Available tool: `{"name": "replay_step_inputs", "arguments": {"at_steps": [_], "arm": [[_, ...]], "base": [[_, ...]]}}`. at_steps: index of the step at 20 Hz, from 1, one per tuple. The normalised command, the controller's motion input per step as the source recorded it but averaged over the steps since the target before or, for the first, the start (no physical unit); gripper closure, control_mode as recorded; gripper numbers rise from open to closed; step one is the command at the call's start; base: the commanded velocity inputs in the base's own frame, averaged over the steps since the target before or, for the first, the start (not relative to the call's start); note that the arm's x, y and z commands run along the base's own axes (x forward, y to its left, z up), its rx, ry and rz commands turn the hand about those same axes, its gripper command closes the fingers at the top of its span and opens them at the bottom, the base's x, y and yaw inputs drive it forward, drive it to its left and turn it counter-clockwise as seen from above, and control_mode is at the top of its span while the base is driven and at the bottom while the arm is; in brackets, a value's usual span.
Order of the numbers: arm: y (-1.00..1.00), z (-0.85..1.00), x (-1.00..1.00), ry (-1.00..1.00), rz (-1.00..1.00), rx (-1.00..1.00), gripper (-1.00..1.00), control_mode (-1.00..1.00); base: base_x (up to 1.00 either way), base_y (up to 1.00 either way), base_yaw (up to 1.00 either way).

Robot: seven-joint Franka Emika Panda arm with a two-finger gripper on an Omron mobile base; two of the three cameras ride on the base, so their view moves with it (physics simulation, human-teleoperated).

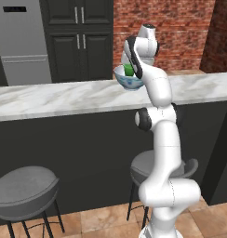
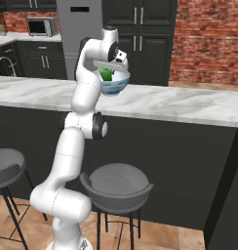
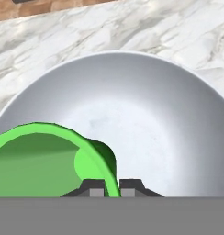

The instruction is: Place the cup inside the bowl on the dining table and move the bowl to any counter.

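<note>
The bowl (image 1: 129, 82), white with a blue pattern, stands on the dining table (image 1: 64, 97) near its far edge. The bright green cup (image 1: 129, 69) is held down inside the bowl, and its top shows above the bowl's rim. My gripper (image 1: 132, 65) comes from above and is shut on the cup's rim. In the hand view the cup (image 3: 45, 160) fills the lower left of the bowl's pale interior (image 3: 146, 124). Its wall passes between the two fingertips (image 3: 93, 188) of the gripper (image 3: 111, 188). From the right, the cup (image 2: 106, 74) sits in the bowl (image 2: 114, 85) under the hand.
Grey bar stools (image 1: 24, 190) (image 2: 116, 188) stand in front of the table's black front. Behind the table are dark cabinets (image 1: 80, 39), a steel fridge (image 1: 20, 42) and a brick wall (image 1: 166, 32). A counter with a microwave (image 2: 40, 27) lies at the far left.
</note>
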Motion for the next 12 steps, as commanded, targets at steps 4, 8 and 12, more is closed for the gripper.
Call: {"name": "replay_step_inputs", "arguments": {"at_steps": [4, 8, 12], "arm": [[0.00, -0.08, 0.00, 0.00, 0.00, 0.00, 1.00, -1.00], [0.00, 0.00, 0.00, 0.00, 0.00, 0.00, 1.00, -1.00], [0.00, 0.00, 0.00, 0.00, 0.00, 0.00, -1.00, -1.00]], "base": [[0.00, 0.00, 0.00], [0.00, 0.00, 0.00], [0.00, 0.00, 0.00]]}}
